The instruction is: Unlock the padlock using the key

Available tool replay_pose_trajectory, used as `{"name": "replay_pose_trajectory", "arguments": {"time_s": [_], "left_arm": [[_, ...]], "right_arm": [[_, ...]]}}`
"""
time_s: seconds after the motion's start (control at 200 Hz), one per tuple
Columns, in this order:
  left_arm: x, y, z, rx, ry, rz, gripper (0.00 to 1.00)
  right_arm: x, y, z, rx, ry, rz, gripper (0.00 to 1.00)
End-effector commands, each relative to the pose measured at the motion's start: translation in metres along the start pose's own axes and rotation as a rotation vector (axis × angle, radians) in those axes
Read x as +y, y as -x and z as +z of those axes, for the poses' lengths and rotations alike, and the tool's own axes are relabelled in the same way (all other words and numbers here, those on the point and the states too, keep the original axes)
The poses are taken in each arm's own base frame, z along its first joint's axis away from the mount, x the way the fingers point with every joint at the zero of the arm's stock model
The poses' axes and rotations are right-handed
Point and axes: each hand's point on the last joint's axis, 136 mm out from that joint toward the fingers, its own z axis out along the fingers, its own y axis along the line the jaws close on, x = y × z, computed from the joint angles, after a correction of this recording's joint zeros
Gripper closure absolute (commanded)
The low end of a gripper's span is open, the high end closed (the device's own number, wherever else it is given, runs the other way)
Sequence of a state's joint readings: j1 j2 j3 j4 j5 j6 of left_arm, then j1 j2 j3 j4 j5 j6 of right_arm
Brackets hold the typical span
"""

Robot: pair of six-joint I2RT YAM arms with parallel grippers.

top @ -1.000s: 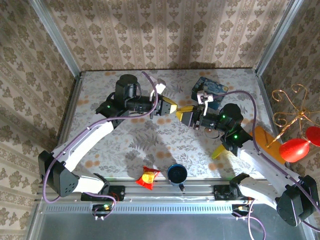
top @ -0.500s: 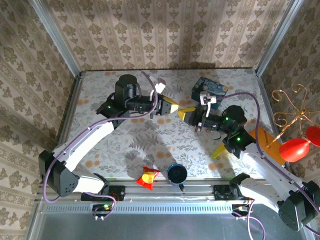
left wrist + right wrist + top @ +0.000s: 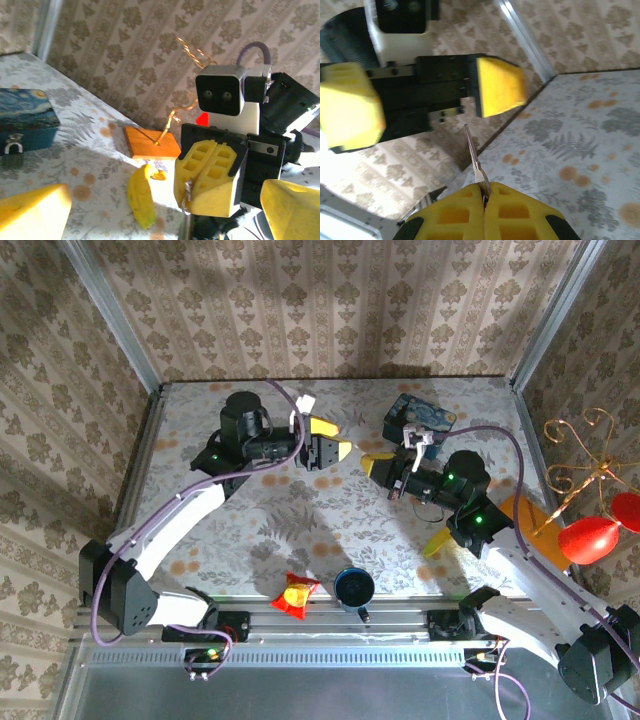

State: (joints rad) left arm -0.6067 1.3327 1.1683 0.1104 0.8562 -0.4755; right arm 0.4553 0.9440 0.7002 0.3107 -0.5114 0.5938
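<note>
The key [image 3: 476, 160] is a thin silvery blade standing up out of my right gripper [image 3: 484, 192], whose yellow fingers are shut on its head. In the left wrist view that shut gripper [image 3: 207, 182] faces the camera with the key [image 3: 188, 196] at its seam. My left gripper [image 3: 338, 440] is open just left of the right gripper [image 3: 372, 465], its yellow fingers [image 3: 500, 85] spread apart either side of the key tip without touching it. The padlock [image 3: 13, 146] shows as a tiny silvery shackle on the front of the blue starry tin [image 3: 25, 117].
A banana [image 3: 140, 195] lies by an orange wooden block [image 3: 151, 142] that holds a gold wire stand. A red balloon-like shape [image 3: 590, 538] hangs at the right. A blue cup [image 3: 354, 587] and a snack packet [image 3: 295, 592] sit near the front rail.
My left gripper has opened and drawn back slightly to the left. The right gripper has closed on the key and has shifted a little right.
</note>
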Motion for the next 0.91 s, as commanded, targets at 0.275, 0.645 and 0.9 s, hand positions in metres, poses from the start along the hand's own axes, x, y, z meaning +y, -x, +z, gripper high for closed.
{"name": "replay_pose_trajectory", "arguments": {"time_s": [0.275,0.645,0.9], "left_arm": [[0.077,0.019,-0.039,-0.217,0.491,-0.038,0.00],[0.203,0.014,0.011,-0.194,0.724,-0.176,0.00],[0.265,-0.002,0.088,-0.141,0.531,-0.342,0.00]], "right_arm": [[-0.152,-0.006,-0.071,-0.096,-0.931,0.056,1.00],[-0.237,-0.018,-0.131,-0.162,-1.463,0.014,1.00],[-0.296,-0.028,-0.138,-0.075,-1.593,0.039,1.00]]}}
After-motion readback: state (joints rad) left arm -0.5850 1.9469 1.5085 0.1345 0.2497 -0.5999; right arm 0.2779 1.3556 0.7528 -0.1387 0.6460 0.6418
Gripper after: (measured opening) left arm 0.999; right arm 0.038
